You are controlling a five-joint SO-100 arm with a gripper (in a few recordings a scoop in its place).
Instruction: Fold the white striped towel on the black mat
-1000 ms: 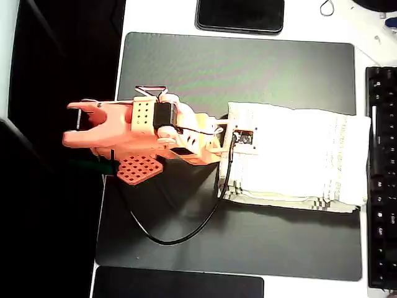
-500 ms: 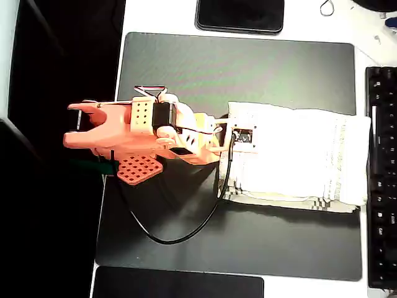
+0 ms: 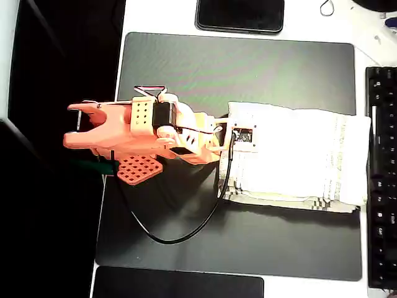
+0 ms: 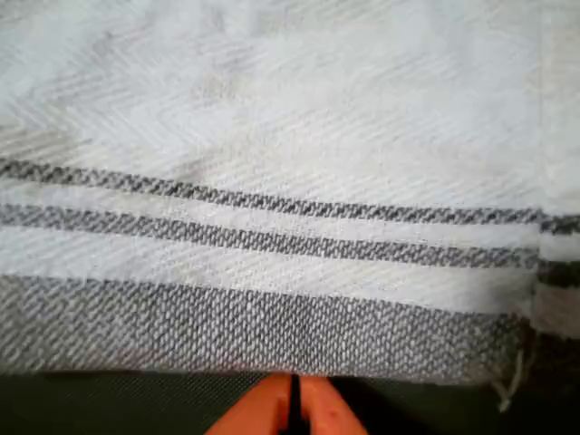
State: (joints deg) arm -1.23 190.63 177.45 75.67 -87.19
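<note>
- Here the white striped towel (image 3: 298, 156) lies folded on the right part of the black mat (image 3: 236, 68), seen from the overhead view. It looks like a long soft rectangle with more than one layer at its lower edge.
- The towel is woven cloth. In the wrist view (image 4: 290, 181) you can see the tiny threads, two thin grey stripes and one wide grey band near the edge.
- A few loose threads hang at the towel's corner on the lower right of the wrist view.
- The mat is dark, flat and dull, with rounded corners. It is much bigger than the towel.
- The orange arm (image 3: 136, 133) is hard plastic with little holes in some parts. It reaches from the left to the towel's left edge.
- A thin black cable (image 3: 186, 236) loops from the arm across the mat.
- The gripper (image 4: 294, 408) shows as two orange tips at the bottom of the wrist view. They are pressed together with just a thin dark line between them, right at the towel's edge. I cannot tell if any cloth is pinched there.
- A black keyboard (image 3: 381, 180) is cut off at the right edge of the overhead view.
- Two shiny black slabs, one at the top (image 3: 240, 15) and one at the bottom (image 3: 180, 284), are cut off too.
</note>
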